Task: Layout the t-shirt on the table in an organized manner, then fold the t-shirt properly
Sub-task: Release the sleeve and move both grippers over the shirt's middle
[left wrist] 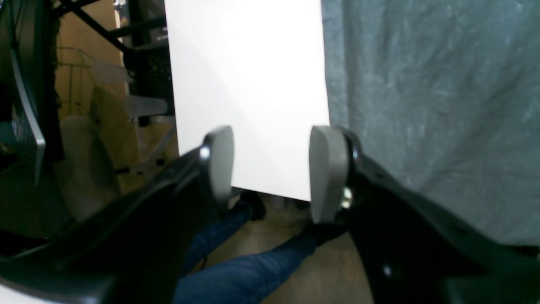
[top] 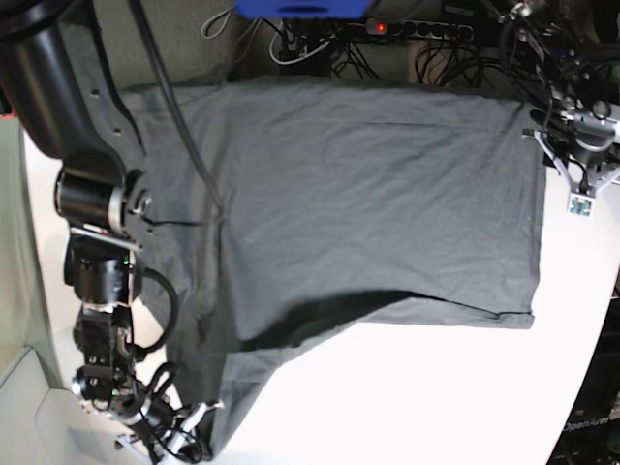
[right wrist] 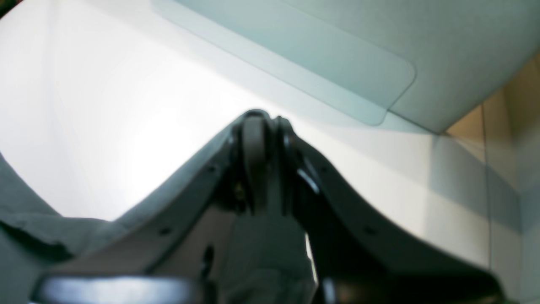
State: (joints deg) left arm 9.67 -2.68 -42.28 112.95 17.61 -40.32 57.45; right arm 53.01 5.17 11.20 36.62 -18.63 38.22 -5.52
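The dark grey t-shirt [top: 368, 194] lies spread across the white table [top: 436, 407], with a fold ridge running across its lower part. In the base view my right gripper [top: 194, 418] sits at the shirt's lower left corner. The right wrist view shows this gripper [right wrist: 261, 122] shut, with grey fabric [right wrist: 261, 253] bunched between its fingers. My left gripper [top: 579, 184] hovers at the shirt's right edge. In the left wrist view it [left wrist: 274, 169] is open over bare table [left wrist: 249, 84], with the t-shirt [left wrist: 422, 105] just beside its right pad [left wrist: 329, 173].
A power strip [top: 417, 27] and cables lie beyond the table's far edge. A person's legs in blue jeans [left wrist: 244, 270] stand past the table edge under my left gripper. A pale translucent mat [right wrist: 337, 63] shows on the floor beside the table.
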